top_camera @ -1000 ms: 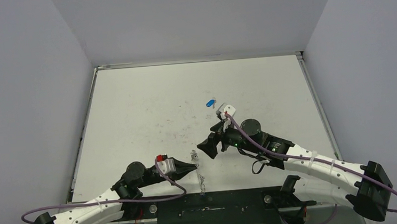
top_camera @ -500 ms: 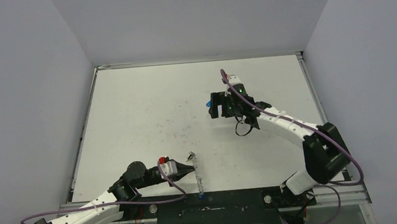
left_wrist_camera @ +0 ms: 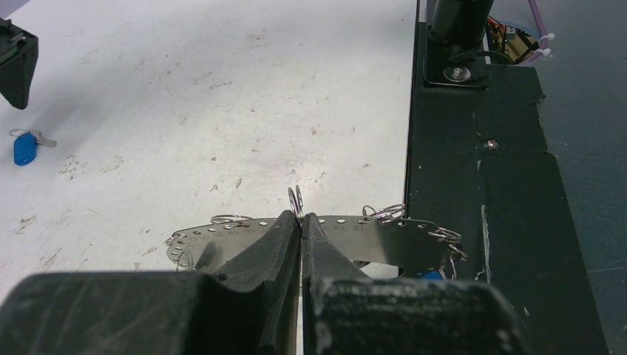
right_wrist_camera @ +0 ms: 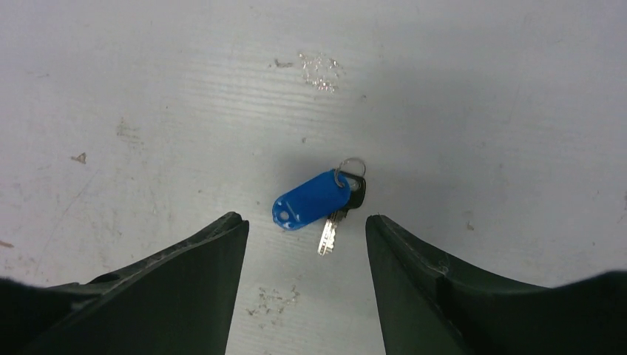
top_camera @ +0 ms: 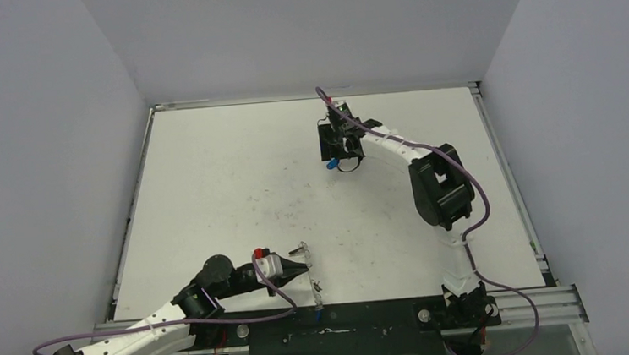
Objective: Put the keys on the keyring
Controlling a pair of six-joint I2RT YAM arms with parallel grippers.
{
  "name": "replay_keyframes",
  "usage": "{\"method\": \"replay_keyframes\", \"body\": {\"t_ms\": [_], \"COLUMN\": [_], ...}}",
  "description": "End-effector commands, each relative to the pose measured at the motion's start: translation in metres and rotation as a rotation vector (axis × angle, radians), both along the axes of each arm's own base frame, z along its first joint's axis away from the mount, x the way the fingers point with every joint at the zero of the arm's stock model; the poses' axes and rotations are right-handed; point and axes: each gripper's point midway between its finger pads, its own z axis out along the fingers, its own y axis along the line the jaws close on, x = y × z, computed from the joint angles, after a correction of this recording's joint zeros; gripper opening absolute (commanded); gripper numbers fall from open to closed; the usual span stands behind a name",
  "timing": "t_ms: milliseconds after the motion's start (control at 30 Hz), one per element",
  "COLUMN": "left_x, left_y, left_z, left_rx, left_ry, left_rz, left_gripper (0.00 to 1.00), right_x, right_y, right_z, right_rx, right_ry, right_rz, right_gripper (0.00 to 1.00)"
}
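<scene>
Right wrist: blue key (right_wrist_camera: 316, 200) between fingers (right_wrist_camera: 185, 288)

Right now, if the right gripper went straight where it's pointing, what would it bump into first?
Probably the blue-tagged key: it lies on the white table right ahead of the right gripper, in line with the gap between its open fingers. How far off is hard to judge.

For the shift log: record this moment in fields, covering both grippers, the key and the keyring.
key: small silver metal key with blue plastic tag, flat on the white table
keyring: thin silver metal oval with small loops, by the table's near edge
left gripper: shut on the keyring
right gripper: open, jaws either side of the key, not touching
status: key not on keyring
</scene>
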Motion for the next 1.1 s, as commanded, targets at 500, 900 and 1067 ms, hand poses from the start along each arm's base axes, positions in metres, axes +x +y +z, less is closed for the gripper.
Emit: {"method": "replay_keyframes", "body": {"t_ms": [500, 900, 1067], "left_x": [0.002, 0.000, 0.001], "left_y": [-0.002, -0.002, -0.001], "left_z": [0.024, 0.026, 0.027], "left_rx": [-0.070, -0.076, -0.077], "left_ry": [-0.052, -0.053, -0.054], "left_rz": [0.003, -0.001, 0.000], "left_gripper": [0.00, 0.00, 0.00], "right_x": [0.040, 0.036, 0.026], "right_y": [-0.008, -0.017, -0.022], "right_z": [-0.011, -0.020, 0.003], "right_rx": [-0.215, -0.203, -0.195], "right_ry": [-0.033, -0.016, -0.051], "right_rz": [-0.112, -0.118, -0.080], "right_gripper": [0.33, 0.00, 0.00]}}
